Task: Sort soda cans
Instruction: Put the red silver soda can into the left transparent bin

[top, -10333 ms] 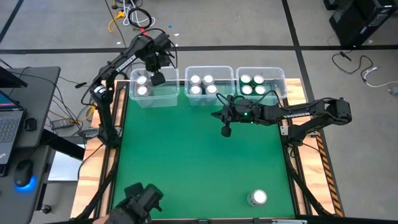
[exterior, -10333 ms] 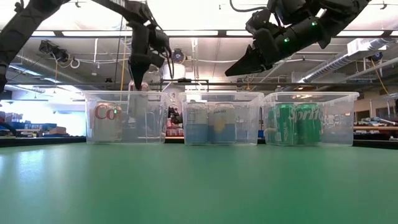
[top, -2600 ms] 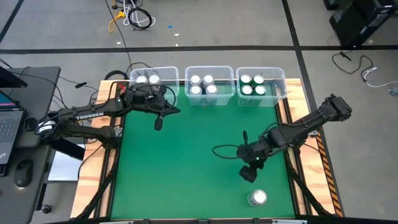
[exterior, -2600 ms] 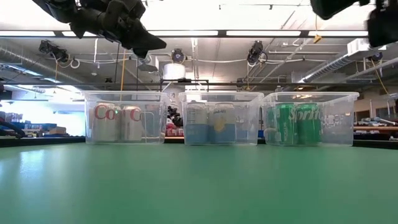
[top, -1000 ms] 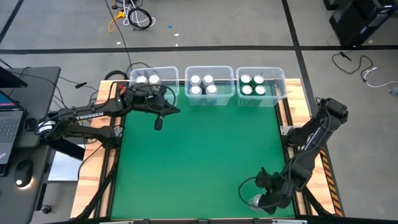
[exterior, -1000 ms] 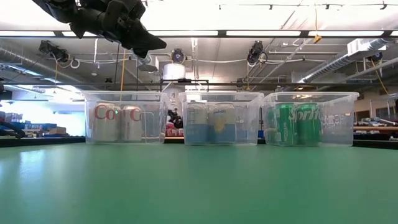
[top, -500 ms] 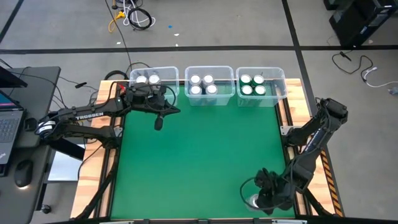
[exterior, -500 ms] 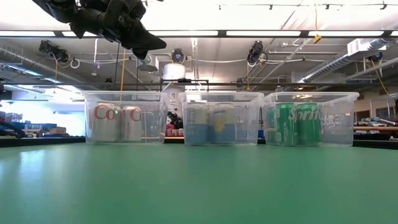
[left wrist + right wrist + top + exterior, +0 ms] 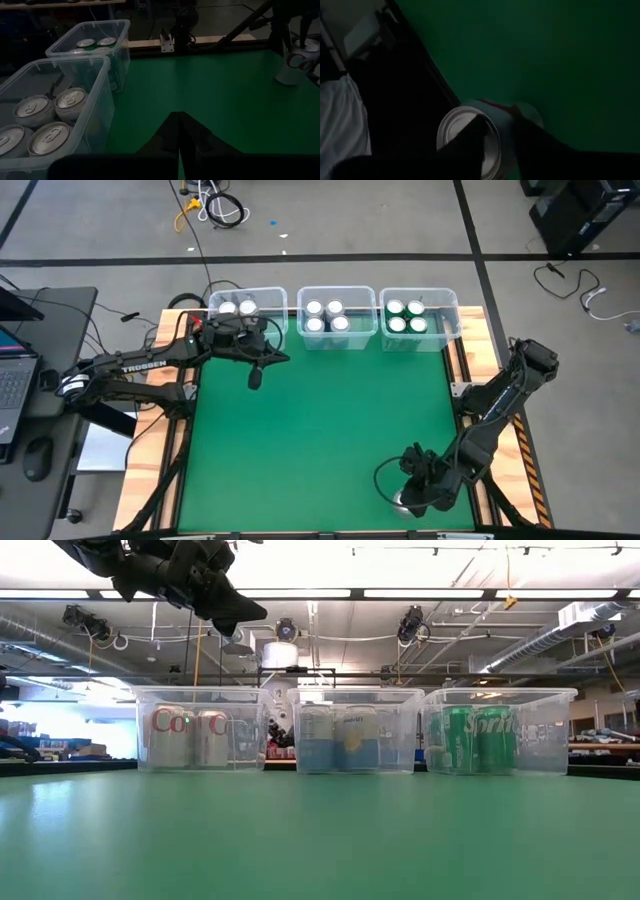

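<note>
At the near right corner of the desk (image 9: pixel 320 430): your last loose soda can (image 9: pixel 470 142), silver-white with red lettering, upright on the green mat, very close to the near edge.
Right gripper (image 9: pixel 412 495): down over that can, one finger inside the rim line and one outside as the right wrist view shows it; you cannot tell yet whether the jaws have fully clamped the wall.
Left gripper (image 9: pixel 178 131): fingers closed together, empty, hovering near the far left bin (image 9: pixel 245 330); waiting.
Sorted stock: silver cans in the far left bin, pale cans in the middle bin (image 9: pixel 335 338), green cans in the right bin (image 9: pixel 420 342).
Risk, grip: you hold off-centre; a lift may tilt the can and let it slip.
Risk, edge: a nudge toward the near edge could roll it off the desk.
Risk, carry: the matching bin lies diagonally across; you could clip a bin wall or the waiting arm.
</note>
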Controlling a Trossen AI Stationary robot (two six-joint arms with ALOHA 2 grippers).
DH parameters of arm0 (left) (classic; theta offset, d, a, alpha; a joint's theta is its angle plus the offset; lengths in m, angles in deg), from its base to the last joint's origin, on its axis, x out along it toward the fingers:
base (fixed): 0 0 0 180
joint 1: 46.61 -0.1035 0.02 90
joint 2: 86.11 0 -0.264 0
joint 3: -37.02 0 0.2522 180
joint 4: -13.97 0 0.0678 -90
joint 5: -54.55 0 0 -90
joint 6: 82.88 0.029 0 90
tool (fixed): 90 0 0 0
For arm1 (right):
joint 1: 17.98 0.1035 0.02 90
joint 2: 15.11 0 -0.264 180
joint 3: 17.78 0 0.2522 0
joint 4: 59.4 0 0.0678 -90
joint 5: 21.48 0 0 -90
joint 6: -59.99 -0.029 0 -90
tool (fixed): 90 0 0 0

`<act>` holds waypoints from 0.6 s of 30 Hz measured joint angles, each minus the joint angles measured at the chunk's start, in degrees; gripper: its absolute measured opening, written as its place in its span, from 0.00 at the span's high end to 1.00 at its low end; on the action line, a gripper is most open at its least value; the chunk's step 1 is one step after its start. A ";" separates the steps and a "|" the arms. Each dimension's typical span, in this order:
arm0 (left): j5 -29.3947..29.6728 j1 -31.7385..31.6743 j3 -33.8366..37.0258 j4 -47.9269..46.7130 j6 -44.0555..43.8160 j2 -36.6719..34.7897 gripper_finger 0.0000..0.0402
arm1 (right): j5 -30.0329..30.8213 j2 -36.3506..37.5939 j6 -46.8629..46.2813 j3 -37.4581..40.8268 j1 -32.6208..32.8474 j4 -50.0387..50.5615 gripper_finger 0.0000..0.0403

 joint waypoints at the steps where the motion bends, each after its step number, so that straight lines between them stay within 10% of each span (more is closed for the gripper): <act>1: 0.00 0.00 0.00 -0.23 -0.02 0.00 0.99 | 0.22 -0.02 0.51 0.06 -0.23 -0.34 0.82; 7: 0.00 0.00 0.00 -1.30 -0.09 0.00 0.99 | 1.01 -0.20 3.65 0.18 -1.39 -2.64 0.99; 18: 0.02 0.00 0.00 -1.33 -0.09 0.00 0.99 | 1.24 -0.42 4.08 0.43 -1.52 -2.51 1.00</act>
